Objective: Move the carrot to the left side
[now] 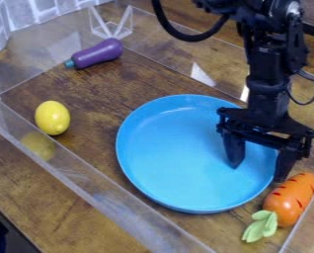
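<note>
The carrot (290,198) is small, glossy and orange. It lies on the wooden table just off the blue plate's lower right rim, with its light green leaves (260,226) pointing down-left. My gripper (267,156) points down over the right side of the blue plate (173,148). Its black fingers (236,153) are spread wide with nothing between them. The right finger hangs just above the carrot's top end, and I cannot tell whether it touches the carrot.
A yellow lemon (51,117) sits at the left and a purple eggplant (97,53) at the back left. Clear plastic walls (67,158) run along the front left and back of the table. A cable trails behind the arm.
</note>
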Robot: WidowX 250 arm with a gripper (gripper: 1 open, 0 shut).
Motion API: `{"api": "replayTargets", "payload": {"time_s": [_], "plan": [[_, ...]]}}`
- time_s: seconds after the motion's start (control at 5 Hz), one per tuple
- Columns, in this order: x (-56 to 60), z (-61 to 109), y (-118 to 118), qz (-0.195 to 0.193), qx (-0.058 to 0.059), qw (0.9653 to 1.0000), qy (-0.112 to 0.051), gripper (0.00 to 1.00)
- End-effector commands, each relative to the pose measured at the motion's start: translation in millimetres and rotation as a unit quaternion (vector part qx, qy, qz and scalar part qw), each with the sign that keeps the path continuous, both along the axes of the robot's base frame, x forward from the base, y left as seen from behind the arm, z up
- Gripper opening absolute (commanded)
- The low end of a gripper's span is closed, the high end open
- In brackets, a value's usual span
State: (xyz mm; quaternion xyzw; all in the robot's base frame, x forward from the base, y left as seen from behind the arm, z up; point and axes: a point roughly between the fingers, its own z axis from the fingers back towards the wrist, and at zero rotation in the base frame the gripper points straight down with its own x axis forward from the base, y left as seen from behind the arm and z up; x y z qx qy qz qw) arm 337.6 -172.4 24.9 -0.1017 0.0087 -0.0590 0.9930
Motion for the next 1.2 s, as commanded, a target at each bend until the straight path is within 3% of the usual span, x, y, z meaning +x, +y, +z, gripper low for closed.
{"api": "replayTargets", "payload": {"time_s": [0.0,0.6,1.0], "plan": [[-23.3,-12.9,-15,-0.081,0.000,0.9967,0.012,1.00],[-41.9,-21.2,-22,-0.064,-0.005,0.9978,0.017,1.00],[-30.1,-25.0,-23,-0.085,-0.008,0.9961,0.024,1.00]]}}
